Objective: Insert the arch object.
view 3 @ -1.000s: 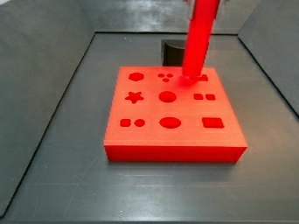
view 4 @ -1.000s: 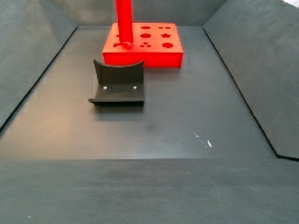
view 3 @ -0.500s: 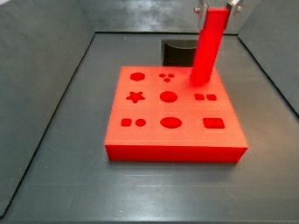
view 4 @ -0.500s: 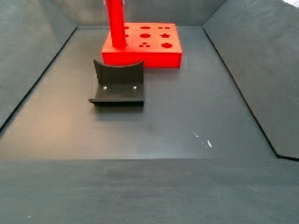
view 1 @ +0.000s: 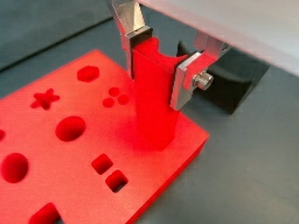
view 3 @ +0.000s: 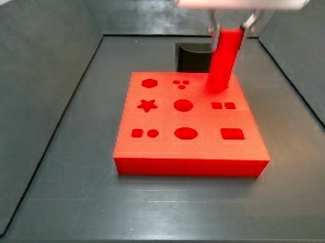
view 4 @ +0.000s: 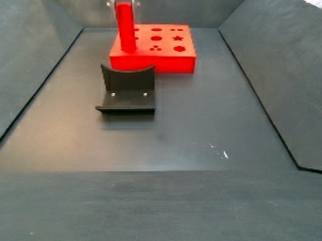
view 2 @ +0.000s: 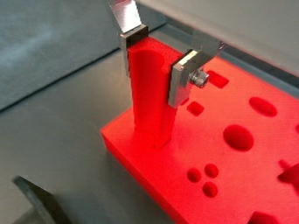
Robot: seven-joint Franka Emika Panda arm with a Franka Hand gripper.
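The arch object [view 3: 225,59] is a slim bright-red bar standing upright, with its lower end in the red board [view 3: 191,157] near the far right edge. It also shows in a side view [view 4: 124,26] and in both wrist views [view 1: 152,101] [view 2: 152,96]. My gripper [view 1: 162,52] is shut on the bar's top end, one silver finger [view 1: 187,79] on each side; it also shows in a wrist view [view 2: 159,52] and in a side view [view 3: 237,21]. The bar's top face shows a curved notch.
The red board [view 4: 164,58] has several shaped holes: round, star, oval, square. The dark fixture [view 4: 127,89] stands on the floor beside the board, and it shows behind the board in a side view [view 3: 191,55]. Grey walls enclose the floor.
The bar has come down with my gripper: less of it shows above the board than one second ago. The board and fixture have not moved.
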